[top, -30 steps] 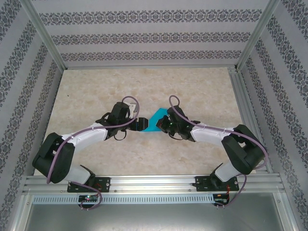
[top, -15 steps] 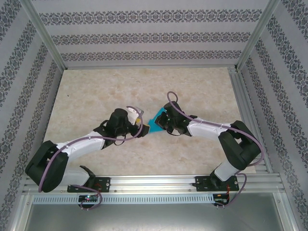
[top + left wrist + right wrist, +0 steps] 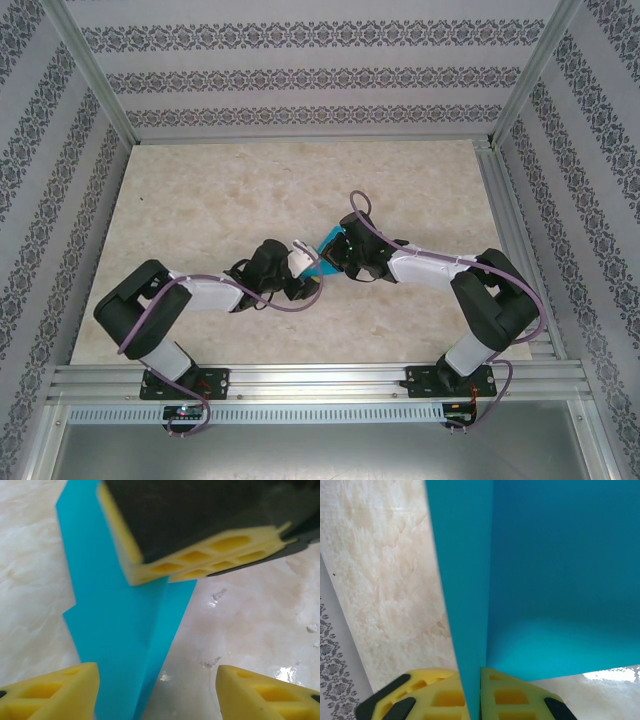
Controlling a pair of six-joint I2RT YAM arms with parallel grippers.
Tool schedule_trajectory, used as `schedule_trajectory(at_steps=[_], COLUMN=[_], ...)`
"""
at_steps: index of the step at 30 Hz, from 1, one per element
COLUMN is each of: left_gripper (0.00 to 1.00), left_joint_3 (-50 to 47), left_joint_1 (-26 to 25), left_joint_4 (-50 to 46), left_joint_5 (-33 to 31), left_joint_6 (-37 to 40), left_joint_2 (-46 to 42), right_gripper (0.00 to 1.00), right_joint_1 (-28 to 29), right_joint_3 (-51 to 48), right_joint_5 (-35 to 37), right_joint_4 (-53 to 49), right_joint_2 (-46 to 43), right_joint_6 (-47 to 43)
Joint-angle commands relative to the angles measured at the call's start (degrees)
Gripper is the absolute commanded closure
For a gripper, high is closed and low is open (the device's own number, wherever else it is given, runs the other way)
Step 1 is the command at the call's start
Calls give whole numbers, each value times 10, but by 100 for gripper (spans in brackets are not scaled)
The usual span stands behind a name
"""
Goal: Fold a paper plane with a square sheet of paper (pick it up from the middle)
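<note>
The turquoise paper (image 3: 322,264) is near the middle of the desk (image 3: 200,200), between the two hands. In the top view the right hand (image 3: 336,257) touches it from the right side, and the left hand (image 3: 307,281) is just beside it, at its near-left edge.

The right hand (image 3: 474,692) is clenched on the paper (image 3: 560,580). In its own camera the two yellow fingers (image 3: 512,697) press together at the bottom, with a thin upright layer of the paper between them. From this layer a wide blue surface spreads to the right, and there is a straight crease where the two parts meet. The marble desk (image 3: 385,580) shows on the left.

The left hand (image 3: 156,685) is released – its yellow fingertips (image 3: 50,692) stand well apart at the bottom corners and grasp nothing. Between them lies the paper (image 3: 115,620), already folded, with one layer over another and a stepped edge on its left side. It narrows toward the bottom of that view. The right hand's fingers (image 3: 200,565) hold the upper part of the paper. I cannot tell whether the lower part touches the desk (image 3: 250,625) – it seems flat on it.
</note>
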Motion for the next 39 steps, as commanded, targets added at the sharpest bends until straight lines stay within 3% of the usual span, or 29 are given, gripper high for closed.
schedule_trajectory(at_steps=[1, 14, 19, 22, 26, 33, 39], left_gripper=[41, 70, 85, 87, 87, 87, 90], left_joint_3=[-2, -15, -8, -4, 0, 19, 81], left_joint_1=[-14, -18, -19, -19, -19, -19, -11], left_joint_4=[87, 162, 149, 137, 126, 77, -42], left_joint_5=[-23, -62, -40, -26, -11, 9, 45], left_joint_6=[48, 53, 45, 31, 4, -37, -141], left_joint_2=[20, 52, 59, 66, 68, 67, 73], right_gripper=[92, 90, 67, 54, 47, 40, 40], right_joint_1=[-8, -19, -30, -43, -55, -77, -85], right_joint_3=[3, -2, -4, -19, -37, -81, -111], right_joint_5=[-10, -31, -40, -46, -48, -70, -65], right_joint_4=[3, 10, 14, 32, 32, 57, 69], right_joint_2=[-2, -2, -8, -24, -47, -96, -115], right_joint_6=[15, 24, -13, -49, -87, -145, -191])
